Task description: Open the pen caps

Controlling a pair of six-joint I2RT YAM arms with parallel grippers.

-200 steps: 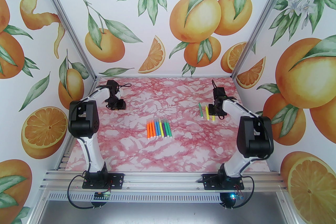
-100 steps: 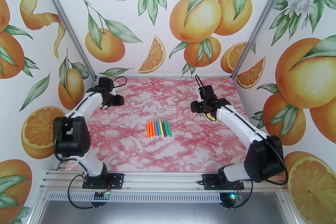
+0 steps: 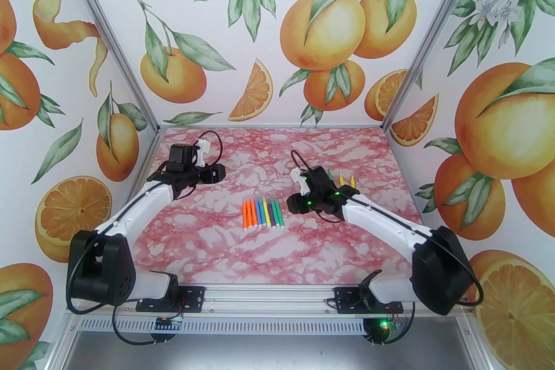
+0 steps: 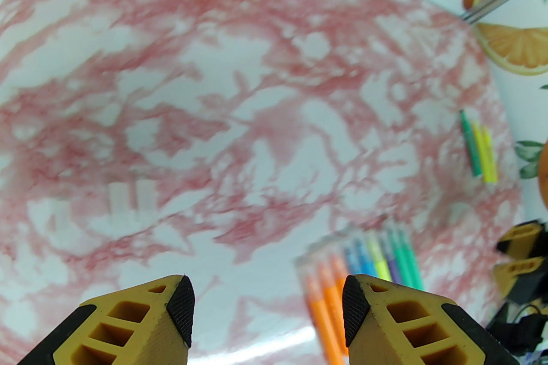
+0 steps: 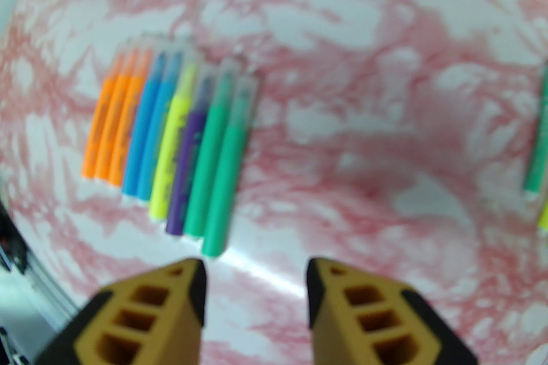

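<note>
A row of several markers (image 3: 262,212) in orange, blue, yellow, purple and green lies side by side mid-table, pen caps (image 3: 260,200) pointing toward the back wall. My left gripper (image 3: 222,173) hovers left of and behind the row, open and empty. In the left wrist view its jaws (image 4: 267,312) stand wide apart, the row (image 4: 364,260) partly hidden behind the right one. My right gripper (image 3: 294,203) is close to the row's right side, open with nothing between the fingers (image 5: 256,295). The blurred row (image 5: 171,140) lies ahead of it to the left, caps (image 5: 180,59) at the far ends.
Three more markers (image 3: 341,178), one green and two yellow, lie behind the right arm, partly covered by it; they also show far right (image 4: 479,149). The pink marbled table (image 3: 269,264) meets printed walls at the back and both sides.
Both arms have swung in toward the table's middle. The right gripper left the three separate markers and came down beside the row. The left gripper moved right and its jaws widened.
</note>
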